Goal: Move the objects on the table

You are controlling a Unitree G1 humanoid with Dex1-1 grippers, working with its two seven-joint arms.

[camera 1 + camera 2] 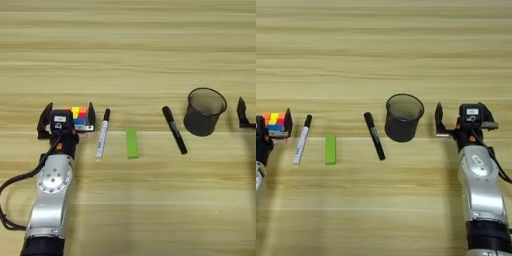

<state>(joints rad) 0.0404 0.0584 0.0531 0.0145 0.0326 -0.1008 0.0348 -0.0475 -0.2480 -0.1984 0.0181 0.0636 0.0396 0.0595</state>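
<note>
Wooden table (150, 50): my left gripper (67, 119) straddles the cube (78, 115), fingers spread, not yet clamped. Markers (102, 140) (174, 129) and green bar (132, 143) look untouched; right gripper (461, 120) waits, spread, beside the cup (403, 118).

Light-brown wooden table (150, 50), long horizontal grain stripes, filling the view
</note>
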